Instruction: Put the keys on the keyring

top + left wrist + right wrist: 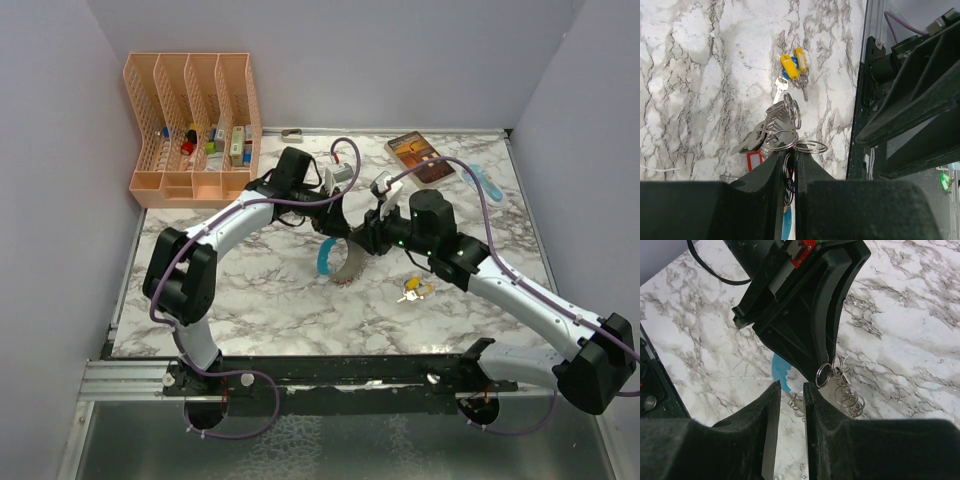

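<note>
The keyring (338, 262), a bunch with a light-blue curved piece, hangs just above the table's middle. My left gripper (335, 238) is shut on its thin metal ring (788, 169). In the left wrist view, grey metal pieces (774, 129) and a small red tag (754, 160) fan out past the fingertips. My right gripper (791, 388) stands open right beside the left gripper's fingers (815, 330), with part of the bunch showing in its narrow gap. Small rings (823, 375) dangle from the left fingertips. The keys (413, 290), with yellow tags, lie loose on the marble to the right; the left wrist view shows the keys (792, 67) too.
A peach slotted organiser (195, 120) stands at the back left. A brown book (420, 157) and a light-blue object (487, 180) lie at the back right. A small metal piece (292, 133) rests by the back wall. A metal rail (330, 375) runs along the near edge.
</note>
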{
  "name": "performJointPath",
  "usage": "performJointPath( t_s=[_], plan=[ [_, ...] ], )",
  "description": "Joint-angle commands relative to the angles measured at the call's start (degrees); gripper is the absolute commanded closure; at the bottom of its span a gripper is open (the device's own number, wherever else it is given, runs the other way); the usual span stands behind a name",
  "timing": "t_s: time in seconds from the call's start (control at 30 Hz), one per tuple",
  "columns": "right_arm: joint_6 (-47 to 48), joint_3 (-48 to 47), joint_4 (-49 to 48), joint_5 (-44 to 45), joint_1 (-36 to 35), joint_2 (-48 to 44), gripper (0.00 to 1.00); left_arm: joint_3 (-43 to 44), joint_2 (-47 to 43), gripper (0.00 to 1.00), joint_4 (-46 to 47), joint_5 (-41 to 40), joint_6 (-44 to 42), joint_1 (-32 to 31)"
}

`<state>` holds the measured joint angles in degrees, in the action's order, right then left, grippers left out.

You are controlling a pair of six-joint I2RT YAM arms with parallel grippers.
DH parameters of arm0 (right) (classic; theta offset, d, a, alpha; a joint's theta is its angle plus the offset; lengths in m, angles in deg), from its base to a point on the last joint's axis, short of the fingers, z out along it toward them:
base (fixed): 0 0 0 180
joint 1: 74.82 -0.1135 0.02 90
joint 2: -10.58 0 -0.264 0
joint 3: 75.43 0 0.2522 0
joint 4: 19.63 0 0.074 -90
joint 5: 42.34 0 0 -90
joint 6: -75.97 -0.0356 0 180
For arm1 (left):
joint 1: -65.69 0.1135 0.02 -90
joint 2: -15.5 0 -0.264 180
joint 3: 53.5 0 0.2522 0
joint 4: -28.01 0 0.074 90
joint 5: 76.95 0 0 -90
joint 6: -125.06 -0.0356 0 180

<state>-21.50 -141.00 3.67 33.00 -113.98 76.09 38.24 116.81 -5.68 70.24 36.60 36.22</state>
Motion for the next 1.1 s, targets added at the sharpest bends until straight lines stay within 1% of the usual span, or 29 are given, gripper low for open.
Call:
performJointPath(
  t_s=[0.0,0.2,0.27,0.57,0.7,0.8,0.87,0.9,1.07],
  plan=[
    [2.4,-1.6,-2.5,-0.3,0.1,1.1,0.74,-0.1,-3.4,1.00,1.9,1.8,1.3,0.1],
    [2.5,-1.0,-3.4,1.5,0.1,1.3,0.74,-2.2,-3.8,1.00,3.1,3.1,2.5,0.0],
    [2.7,-0.9,-3.8,1.9,0.1,1.5,0.74,-2.6,-5.6,1.00,3.6,3.4,2.9,0.0],
    [3.2,-1.9,-3.8,-0.2,0.1,3.6,0.74,-3.1,-6.4,1.00,4.2,3.5,3.3,0.1],
    [3.4,-1.4,-3.9,0.8,0.1,3.5,0.74,-3.1,-6.4,1.00,4.2,3.5,3.3,0.1],
    [3.4,-1.2,-4.4,0.7,0.2,3.1,0.79,-3.2,-6.4,1.00,4.2,3.5,3.3,0.1],
    [3.5,-1.2,-4.3,1.3,0.1,2.9,0.95,-3.3,-6.4,1.00,4.2,3.4,3.2,0.1],
    [3.5,-1.2,-4.2,1.5,0.1,2.9,0.98,-3.3,-6.4,1.00,4.2,3.4,3.2,0.1],
    [3.7,-1.2,-4.0,2.3,0.2,2.2,0.99,-3.4,-6.8,1.00,4.2,3.8,3.1,0.0]
  ],
)
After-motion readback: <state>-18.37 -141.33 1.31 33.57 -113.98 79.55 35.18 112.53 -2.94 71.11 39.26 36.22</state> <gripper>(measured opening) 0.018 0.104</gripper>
